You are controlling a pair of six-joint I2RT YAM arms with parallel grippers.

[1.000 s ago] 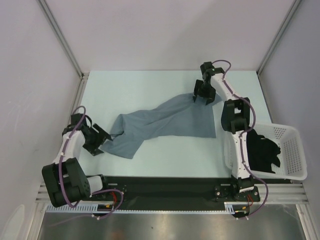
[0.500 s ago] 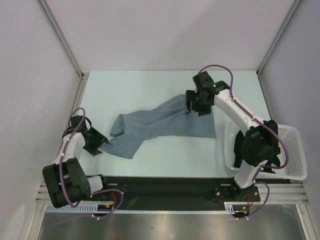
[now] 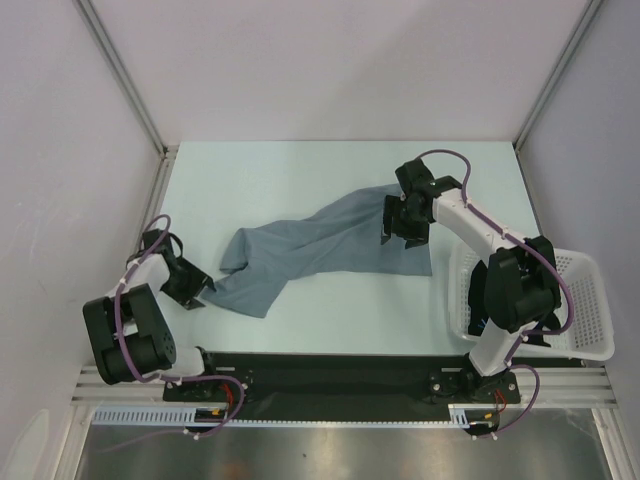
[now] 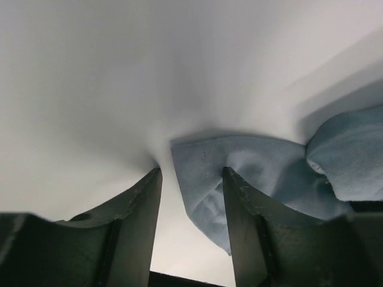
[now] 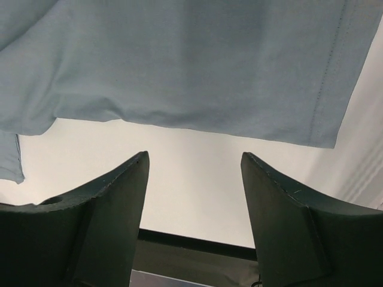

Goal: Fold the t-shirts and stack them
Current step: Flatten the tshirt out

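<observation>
Pale table (image 3: 300, 170), plain walls. We find the grey-blue t-shirt (image 3: 330, 245) lying crumpled, its long axis near-left to far-right. The left gripper (image 3: 195, 288) is half-open astride its near-left corner, nothing pinched. The right gripper (image 3: 402, 228) hangs wide and empty over the right end. The basket (image 3: 590, 310) is part-hidden by the right arm, so we cannot make out the black t-shirt.

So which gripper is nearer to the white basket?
Right. The right gripper hangs over the grey-blue shirt, left of the basket; the left gripper sits at the shirt's far left corner.

Left hand (image 4: 191, 174), right hand (image 5: 194, 158), both spread
</observation>
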